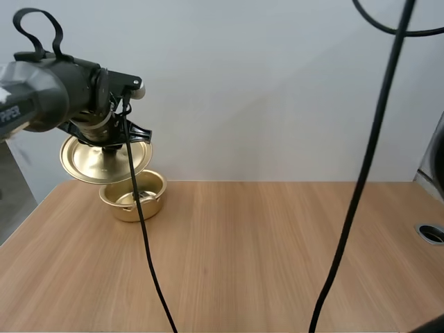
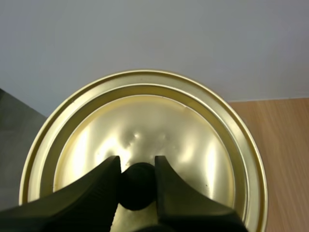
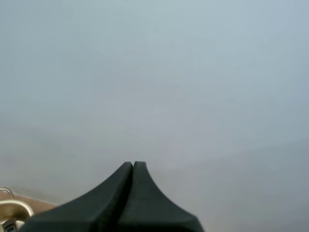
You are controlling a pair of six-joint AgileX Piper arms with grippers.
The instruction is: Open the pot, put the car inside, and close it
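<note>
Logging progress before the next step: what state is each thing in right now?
Pot: open, upright on the table.
Lid: off the pot, held in the air close by it.
Left claw: shut on the lid.
Right claw: shut, empty.

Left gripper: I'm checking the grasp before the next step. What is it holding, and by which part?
The left gripper holds the lid by its black knob, pinched between the tips, clear of the pot.
</note>
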